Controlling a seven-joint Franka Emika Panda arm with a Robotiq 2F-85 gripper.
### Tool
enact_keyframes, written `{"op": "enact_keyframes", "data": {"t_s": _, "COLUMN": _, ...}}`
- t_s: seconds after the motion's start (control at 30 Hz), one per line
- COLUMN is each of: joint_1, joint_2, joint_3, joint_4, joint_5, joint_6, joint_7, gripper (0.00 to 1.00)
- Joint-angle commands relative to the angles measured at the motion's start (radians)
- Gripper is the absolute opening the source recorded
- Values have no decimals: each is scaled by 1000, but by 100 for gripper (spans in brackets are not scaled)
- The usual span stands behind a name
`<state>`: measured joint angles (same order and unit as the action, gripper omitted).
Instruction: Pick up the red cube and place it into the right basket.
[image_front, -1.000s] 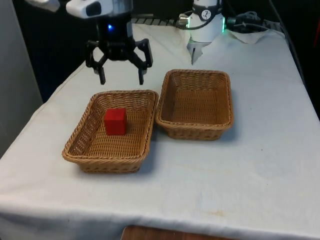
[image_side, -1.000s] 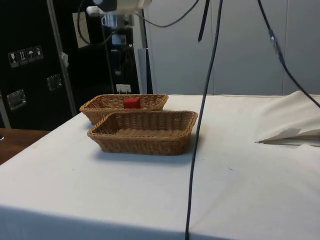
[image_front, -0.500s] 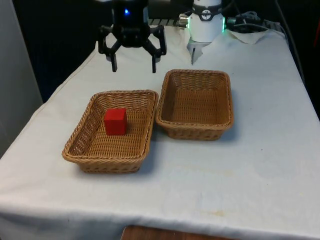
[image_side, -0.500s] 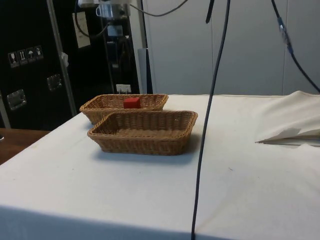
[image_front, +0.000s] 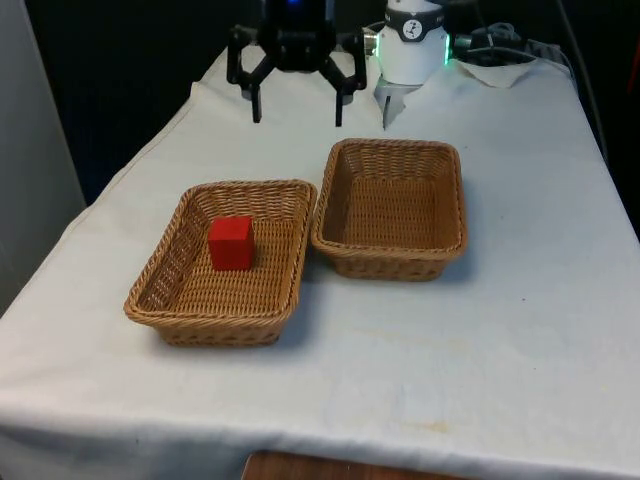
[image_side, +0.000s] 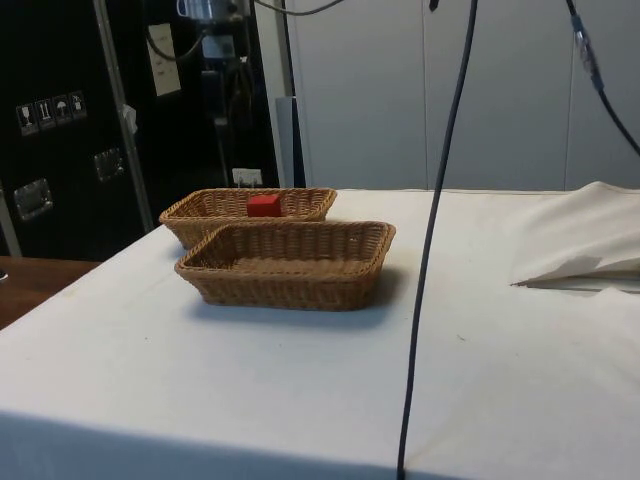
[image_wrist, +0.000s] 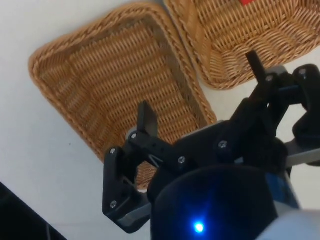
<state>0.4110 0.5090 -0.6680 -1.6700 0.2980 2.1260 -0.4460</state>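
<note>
The gripper (image_front: 296, 110) is black, built of angular linkage bars that spread from a central block and end in two thin, straight fingers (image_front: 257, 106). In the wrist view the gripper (image_wrist: 202, 90) shows small silver screws at each pivot of its linkages, and its fingers (image_wrist: 147, 118) are flat, dark blades. Behind the linkages sits a rounded, glossy black housing, with a strip of pale casing at its edge. The robot's base (image_front: 408, 55), near the gripper, is a white cylinder ringed with green light.
</note>
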Motion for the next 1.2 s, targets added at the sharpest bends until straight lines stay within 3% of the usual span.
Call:
{"op": "enact_keyframes", "data": {"t_s": 0.0, "joint_1": 16, "joint_2": -12, "joint_3": -5, "joint_4": -18, "joint_5": -14, "joint_6": 22, "joint_7": 12, "gripper": 100}}
{"op": "enact_keyframes", "data": {"t_s": 0.03, "joint_1": 16, "joint_2": -12, "joint_3": -5, "joint_4": -18, "joint_5": -14, "joint_6": 22, "joint_7": 12, "gripper": 100}}
{"op": "enact_keyframes", "data": {"t_s": 0.07, "joint_1": 1, "joint_2": -5, "joint_3": 4, "joint_4": -3, "joint_5": -7, "joint_6": 1, "joint_7": 5, "gripper": 100}}
{"op": "enact_keyframes", "data": {"t_s": 0.1, "joint_1": 17, "joint_2": -17, "joint_3": -1, "joint_4": -21, "joint_5": -20, "joint_6": 24, "joint_7": 18, "gripper": 100}}
{"op": "enact_keyframes", "data": {"t_s": 0.13, "joint_1": 20, "joint_2": -27, "joint_3": 7, "joint_4": -30, "joint_5": -34, "joint_6": 30, "joint_7": 29, "gripper": 100}}
{"op": "enact_keyframes", "data": {"t_s": 0.3, "joint_1": 24, "joint_2": -60, "joint_3": 38, "joint_4": -60, "joint_5": -75, "joint_6": 51, "joint_7": 66, "gripper": 100}}
{"op": "enact_keyframes", "data": {"t_s": 0.33, "joint_1": 10, "joint_2": -54, "joint_3": 49, "joint_4": -49, "joint_5": -70, "joint_6": 32, "joint_7": 60, "gripper": 100}}
{"op": "enact_keyframes", "data": {"t_s": 0.37, "joint_1": 24, "joint_2": -66, "joint_3": 43, "joint_4": -66, "joint_5": -82, "joint_6": 55, "joint_7": 71, "gripper": 100}}
{"op": "enact_keyframes", "data": {"t_s": 0.53, "joint_1": 28, "joint_2": -97, "joint_3": 75, "joint_4": -99, "joint_5": -118, "joint_6": 79, "joint_7": 111, "gripper": 100}}
{"op": "enact_keyframes", "data": {"t_s": 0.57, "joint_1": 28, "joint_2": -102, "joint_3": 82, "joint_4": -105, "joint_5": -123, "joint_6": 81, "joint_7": 118, "gripper": 100}}
{"op": "enact_keyframes", "data": {"t_s": 0.6, "joint_1": 14, "joint_2": -92, "joint_3": 87, "joint_4": -90, "joint_5": -112, "joint_6": 60, "joint_7": 104, "gripper": 100}}
{"op": "enact_keyframes", "data": {"t_s": 0.63, "joint_1": 28, "joint_2": -107, "joint_3": 88, "joint_4": -110, "joint_5": -129, "joint_6": 84, "joint_7": 125, "gripper": 100}}
{"op": "enact_keyframes", "data": {"t_s": 0.83, "joint_1": 27, "joint_2": -147, "joint_3": 133, "joint_4": -151, "joint_5": -165, "joint_6": 98, "joint_7": 177, "gripper": 100}}
{"op": "enact_keyframes", "data": {"t_s": 0.87, "joint_1": 15, "joint_2": -139, "joint_3": 140, "joint_4": -137, "joint_5": -155, "joint_6": 78, "joint_7": 165, "gripper": 100}}
{"op": "enact_keyframes", "data": {"t_s": 0.9, "joint_1": 26, "joint_2": -152, "joint_3": 140, "joint_4": -156, "joint_5": -169, "joint_6": 101, "joint_7": 183, "gripper": 100}}
{"op": "enact_keyframes", "data": {"t_s": 1.0, "joint_1": 21, "joint_2": -166, "joint_3": 159, "joint_4": -173, "joint_5": -181, "joint_6": 111, "joint_7": 198, "gripper": 100}}
{"op": "enact_keyframes", "data": {"t_s": 1.17, "joint_1": 15, "joint_2": -164, "joint_3": 163, "joint_4": -170, "joint_5": -183, "joint_6": 105, "joint_7": 198, "gripper": 100}}
